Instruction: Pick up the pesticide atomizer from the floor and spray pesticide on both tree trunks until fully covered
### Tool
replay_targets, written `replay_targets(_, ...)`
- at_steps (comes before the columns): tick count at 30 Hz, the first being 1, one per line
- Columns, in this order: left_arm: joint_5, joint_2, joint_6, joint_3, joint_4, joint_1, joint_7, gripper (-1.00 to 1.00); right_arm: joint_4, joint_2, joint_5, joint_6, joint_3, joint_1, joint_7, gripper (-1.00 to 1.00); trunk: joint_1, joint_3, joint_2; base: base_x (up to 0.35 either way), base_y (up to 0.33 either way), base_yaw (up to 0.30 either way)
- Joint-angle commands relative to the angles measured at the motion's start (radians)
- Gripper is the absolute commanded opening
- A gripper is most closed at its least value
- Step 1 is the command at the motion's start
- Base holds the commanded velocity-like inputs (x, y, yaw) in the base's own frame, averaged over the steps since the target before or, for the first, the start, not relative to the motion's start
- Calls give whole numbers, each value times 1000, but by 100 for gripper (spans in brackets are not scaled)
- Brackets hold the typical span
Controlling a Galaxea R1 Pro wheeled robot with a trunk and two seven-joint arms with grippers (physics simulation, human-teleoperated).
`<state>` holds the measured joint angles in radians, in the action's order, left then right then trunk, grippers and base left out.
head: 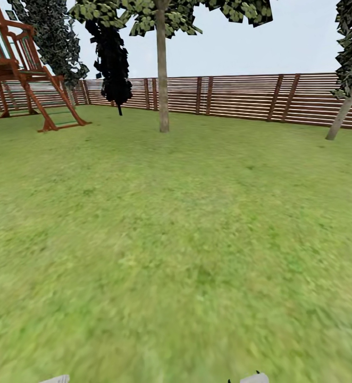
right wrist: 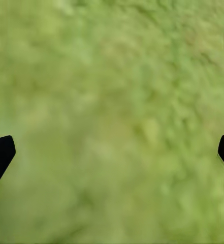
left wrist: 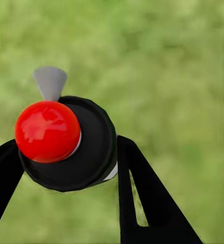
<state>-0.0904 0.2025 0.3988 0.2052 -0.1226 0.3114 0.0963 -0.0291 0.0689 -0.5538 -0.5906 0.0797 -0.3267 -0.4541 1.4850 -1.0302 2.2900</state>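
Note:
In the left wrist view the pesticide atomizer (left wrist: 89, 152), a dark bottle with a red top (left wrist: 47, 131) and a grey nozzle (left wrist: 50, 81), sits between the black fingers (left wrist: 142, 193) of my left gripper (left wrist: 68, 148), which is shut on it above grass. My right gripper (right wrist: 112, 152) is open, its fingertips wide apart over bare lawn. In the head view a tree with a straight pale trunk (head: 162, 80) and light-green leaves stands far ahead near the fence. A second pale trunk (head: 345, 110) leans at the far right under a darker crown.
The green lawn (head: 176, 239) stretches ahead to a brown slatted fence (head: 240, 98). A red-brown wooden play frame (head: 22, 69) stands at the back left. A dark narrow cypress-like tree (head: 112, 58) rises beside it. Pale bits of my arms (head: 253, 378) show at the bottom edge.

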Motion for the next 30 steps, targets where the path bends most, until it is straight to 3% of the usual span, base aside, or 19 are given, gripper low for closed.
replay_targets(1, 0, 0, 0, 0, 0, 0, 0, -100, 0, 0, 0, 0, 0, 0, 0, 100, 0, 0, 0, 337, -94, 0)
replay_targets(19, 0, 0, 0, 0, 0, 0, 0, -100, 0, 3, 0, 0, -2, 0, 0, 100, 0, 0, 0, 337, -95, 2)
replay_targets(30, 0, 0, 0, 0, 0, 0, 0, -100, 0, 3, 2, 0, -2, 0, 0, 100, 0, 0, 0, 337, -95, 110)
